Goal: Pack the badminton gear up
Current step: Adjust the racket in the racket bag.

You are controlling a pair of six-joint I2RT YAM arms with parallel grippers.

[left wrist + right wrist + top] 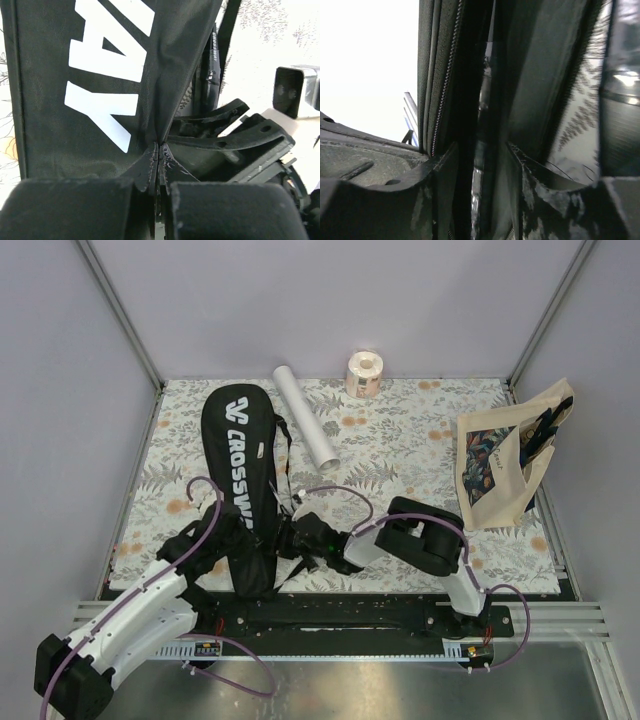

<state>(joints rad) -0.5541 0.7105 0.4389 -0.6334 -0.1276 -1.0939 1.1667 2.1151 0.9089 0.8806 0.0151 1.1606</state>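
Firstly, racket bag point(240, 440): long and black with white "CROSSWAY" lettering. It lies lengthwise on the floral table point(420, 430), left of centre in the top view. The broad end is toward the back wall and the narrow end is at the arms.
Left gripper point(158, 161): closed, pinching a fold of the bag's black fabric just below the lettering. The fabric rises in a ridge at the fingertips.
Right gripper point(482, 152): at the bag's narrow end, near the left gripper and to its right. The fingers stand apart, one either side of the bag's zipped edge. Whether they press on it cannot be told.
Bag opening: dark in the right wrist view, with a pale glint inside that is too dim to identify.
White tube point(305, 427): lies diagonally on the table just beside the bag's broad end, apart from both grippers.
Tote bag point(495, 470): beige and printed, standing at the table's right edge.
Paper roll point(364, 373): pinkish, upright by the back wall, upper centre.
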